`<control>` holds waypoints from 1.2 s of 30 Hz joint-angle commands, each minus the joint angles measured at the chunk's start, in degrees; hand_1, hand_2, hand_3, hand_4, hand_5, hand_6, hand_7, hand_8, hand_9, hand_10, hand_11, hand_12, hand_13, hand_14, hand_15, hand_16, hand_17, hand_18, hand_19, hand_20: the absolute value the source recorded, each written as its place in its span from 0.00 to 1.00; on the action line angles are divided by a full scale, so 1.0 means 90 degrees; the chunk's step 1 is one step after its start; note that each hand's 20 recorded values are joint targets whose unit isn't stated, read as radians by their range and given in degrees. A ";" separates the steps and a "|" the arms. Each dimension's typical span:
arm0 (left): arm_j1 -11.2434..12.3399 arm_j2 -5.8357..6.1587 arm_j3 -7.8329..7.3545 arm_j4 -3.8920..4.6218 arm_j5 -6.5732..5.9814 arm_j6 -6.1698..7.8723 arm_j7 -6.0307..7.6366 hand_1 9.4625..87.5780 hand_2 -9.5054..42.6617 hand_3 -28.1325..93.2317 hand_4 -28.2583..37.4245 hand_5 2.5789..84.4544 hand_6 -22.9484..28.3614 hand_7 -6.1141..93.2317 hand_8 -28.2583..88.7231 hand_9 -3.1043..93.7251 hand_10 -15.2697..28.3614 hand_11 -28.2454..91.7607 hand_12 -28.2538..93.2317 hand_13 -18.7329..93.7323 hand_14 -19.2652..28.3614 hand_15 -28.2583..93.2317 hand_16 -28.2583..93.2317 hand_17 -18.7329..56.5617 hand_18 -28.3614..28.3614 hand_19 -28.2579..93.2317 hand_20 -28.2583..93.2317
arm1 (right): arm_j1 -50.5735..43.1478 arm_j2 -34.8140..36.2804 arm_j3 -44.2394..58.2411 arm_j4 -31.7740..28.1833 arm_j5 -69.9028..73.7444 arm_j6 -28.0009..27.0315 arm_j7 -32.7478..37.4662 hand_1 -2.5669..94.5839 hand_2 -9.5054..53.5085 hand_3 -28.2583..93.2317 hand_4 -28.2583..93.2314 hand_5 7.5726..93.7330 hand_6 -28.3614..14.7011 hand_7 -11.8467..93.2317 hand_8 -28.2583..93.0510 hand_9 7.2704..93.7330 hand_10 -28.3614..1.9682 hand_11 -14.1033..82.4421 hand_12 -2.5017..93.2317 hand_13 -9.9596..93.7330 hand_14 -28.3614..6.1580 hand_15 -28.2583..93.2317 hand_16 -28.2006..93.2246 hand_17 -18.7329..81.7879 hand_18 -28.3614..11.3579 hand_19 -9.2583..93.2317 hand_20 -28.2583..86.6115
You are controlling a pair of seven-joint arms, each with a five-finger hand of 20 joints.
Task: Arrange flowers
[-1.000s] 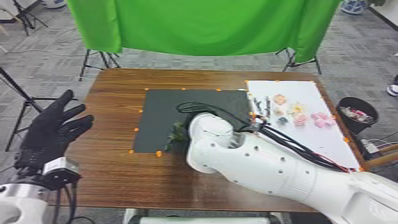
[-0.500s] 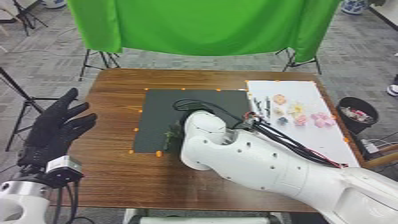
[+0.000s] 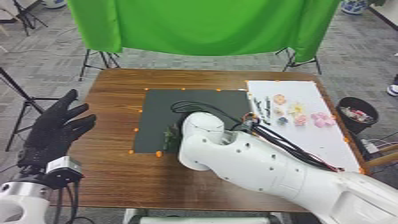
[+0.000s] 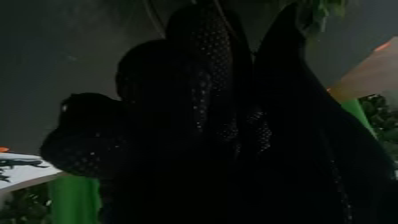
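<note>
My left hand (image 3: 44, 137) has its fingers spread; my right hand (image 4: 178, 110) is beside greenery (image 3: 171, 139), grip impossible to tell.

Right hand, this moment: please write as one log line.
right hand: at black mat; leaves: nearby; flowers: on white sheet; left hand: open

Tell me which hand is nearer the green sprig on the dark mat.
Right. The right hand is over the dark mat, close to the green sprig; the left hand is off the mat, to its left.
</note>
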 commanded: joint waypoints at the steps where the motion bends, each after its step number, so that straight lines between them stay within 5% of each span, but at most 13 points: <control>1: -0.0034 -0.0120 0.0008 -0.0013 0.0104 -0.0105 -0.0157 0.27 0.31 0.76 0.14 0.33 0.58 0.13 0.18 0.30 0.77 0.42 0.33 0.34 0.99 0.69 0.13 0.17 1.00 0.71 0.16 | 0.0204 0.0040 -0.0274 -0.0007 -0.0356 0.0003 0.0162 0.44 0.16 0.82 0.05 0.95 0.50 0.27 0.16 1.00 0.50 0.52 0.16 1.00 0.64 0.69 0.31 0.98 0.59 1.00 0.14; 10: 0.0176 -0.0011 -0.0010 -0.0052 -0.0018 0.0016 0.0049 0.27 0.31 0.76 0.14 0.34 0.58 0.13 0.18 0.30 0.77 0.42 0.33 0.34 0.99 0.69 0.13 0.17 1.00 0.71 0.17 | 0.0305 0.0088 -0.0331 -0.0122 -0.0392 -0.0102 0.0025 0.39 0.13 0.81 0.06 0.93 0.48 0.26 0.16 1.00 0.46 0.50 0.16 1.00 0.64 0.68 0.31 0.98 0.60 1.00 0.11; 16: 0.0472 0.0065 -0.0039 -0.0094 -0.0163 0.0139 0.0364 0.28 0.31 0.76 0.14 0.34 0.58 0.13 0.18 0.30 0.77 0.42 0.33 0.34 0.99 0.69 0.13 0.17 1.00 0.71 0.17 | 0.0440 0.0245 -0.0343 -0.0321 -0.0297 0.0126 -0.0125 0.34 0.18 0.80 0.07 0.92 0.45 0.26 0.16 1.00 0.45 0.49 0.17 1.00 0.63 0.67 0.31 0.98 0.60 1.00 0.11; 17: 0.0612 0.0280 -0.0039 -0.0093 -0.0356 0.0255 0.0590 0.28 0.31 0.76 0.14 0.34 0.58 0.13 0.18 0.30 0.77 0.42 0.33 0.34 0.99 0.69 0.13 0.17 1.00 0.71 0.17 | 0.0356 0.0261 -0.0187 -0.0375 -0.0380 0.0046 -0.0183 0.33 0.20 0.80 0.07 0.91 0.45 0.26 0.16 1.00 0.44 0.49 0.17 1.00 0.63 0.67 0.31 0.98 0.60 1.00 0.10; 18: 0.0707 0.0326 -0.0052 -0.0097 -0.0425 0.0289 0.0718 0.28 0.31 0.76 0.14 0.34 0.58 0.13 0.18 0.30 0.77 0.42 0.33 0.34 0.99 0.69 0.13 0.17 1.00 0.71 0.17 | 0.0424 0.0346 -0.0193 -0.0462 -0.0381 0.0025 -0.0234 0.32 0.21 0.80 0.07 0.91 0.44 0.26 0.17 1.00 0.43 0.48 0.17 1.00 0.62 0.66 0.31 0.97 0.60 1.00 0.09; 19: 0.0735 0.0253 -0.0057 -0.0106 -0.0395 0.0293 0.0685 0.28 0.31 0.76 0.14 0.34 0.58 0.13 0.18 0.30 0.77 0.42 0.33 0.34 0.99 0.69 0.13 0.17 1.00 0.71 0.17 | 0.0507 0.0474 -0.0237 -0.0547 -0.0309 0.0116 -0.0328 0.31 0.22 0.80 0.07 0.90 0.43 0.25 0.17 1.00 0.42 0.45 0.18 1.00 0.60 0.65 0.31 0.97 0.61 1.00 0.07; 20: 0.0887 0.0422 -0.0050 -0.0111 -0.0576 0.0391 0.0969 0.28 0.31 0.76 0.14 0.34 0.58 0.13 0.18 0.30 0.77 0.42 0.33 0.34 0.99 0.69 0.13 0.17 1.00 0.71 0.17 | 0.0518 0.0563 -0.0140 -0.0643 -0.0293 0.0113 -0.0424 0.31 0.23 0.80 0.07 0.88 0.42 0.25 0.17 1.00 0.41 0.43 0.19 1.00 0.59 0.64 0.32 0.96 0.62 1.00 0.04; 23: 0.1103 0.0445 -0.0073 -0.0123 -0.0675 0.0427 0.1140 0.27 0.31 0.76 0.14 0.34 0.58 0.13 0.18 0.30 0.77 0.42 0.33 0.34 0.99 0.69 0.13 0.17 1.00 0.71 0.17 | 0.0474 0.0976 0.0125 -0.0974 -0.0271 0.0209 -0.0680 0.30 0.24 0.80 0.07 0.81 0.40 0.24 0.17 0.96 0.36 0.40 0.21 0.99 0.55 0.60 0.35 0.92 0.57 1.00 0.03; 30: 0.1155 0.0342 0.0068 -0.0118 -0.0684 0.0400 0.1207 0.27 0.31 0.75 0.14 0.33 0.58 0.13 0.18 0.30 0.77 0.42 0.33 0.34 0.99 0.69 0.13 0.17 1.00 0.71 0.17 | 0.0616 0.1924 0.0351 -0.1270 -0.0084 0.0815 -0.0730 0.29 0.25 0.81 0.07 0.67 0.39 0.22 0.17 0.82 0.27 0.39 0.20 0.90 0.43 0.64 0.34 0.83 0.44 1.00 0.09; 32: 0.1111 0.0243 0.0099 -0.0126 -0.0590 0.0367 0.1111 0.27 0.31 0.75 0.14 0.33 0.58 0.13 0.18 0.30 0.77 0.42 0.33 0.34 0.99 0.69 0.13 0.17 1.00 0.71 0.17 | 0.0597 0.2141 0.0381 -0.1257 -0.0061 0.0966 -0.0774 0.29 0.26 0.81 0.07 0.66 0.38 0.22 0.17 0.81 0.26 0.39 0.19 0.89 0.43 0.64 0.34 0.83 0.43 1.00 0.09; 33: 0.1009 0.0126 0.0118 -0.0110 -0.0486 0.0294 0.0942 0.27 0.31 0.75 0.14 0.33 0.58 0.13 0.18 0.30 0.77 0.42 0.33 0.34 0.99 0.69 0.13 0.17 1.00 0.71 0.17 | 0.0597 0.2235 0.0382 -0.1244 -0.0005 0.1060 -0.0698 0.29 0.26 0.81 0.07 0.65 0.38 0.22 0.17 0.80 0.25 0.38 0.19 0.88 0.42 0.65 0.34 0.82 0.42 1.00 0.11; 34: 0.1031 0.0168 0.0144 -0.0116 -0.0533 0.0322 0.0983 0.27 0.31 0.75 0.14 0.33 0.58 0.13 0.18 0.30 0.77 0.42 0.33 0.34 0.99 0.69 0.13 0.17 1.00 0.71 0.17 | 0.0555 0.2321 0.0406 -0.1239 0.0042 0.1160 -0.0731 0.28 0.27 0.81 0.07 0.64 0.39 0.22 0.17 0.79 0.25 0.38 0.19 0.87 0.41 0.65 0.34 0.81 0.42 1.00 0.11; 36: 0.0884 -0.0031 0.0199 -0.0093 -0.0369 0.0224 0.0732 0.27 0.31 0.75 0.14 0.33 0.57 0.13 0.18 0.30 0.77 0.42 0.33 0.34 0.99 0.69 0.13 0.17 1.00 0.71 0.17 | 0.0435 0.2496 0.0463 -0.1264 0.0221 0.1389 -0.0869 0.28 0.29 0.82 0.07 0.64 0.39 0.23 0.17 0.77 0.23 0.38 0.19 0.86 0.38 0.66 0.33 0.80 0.40 1.00 0.13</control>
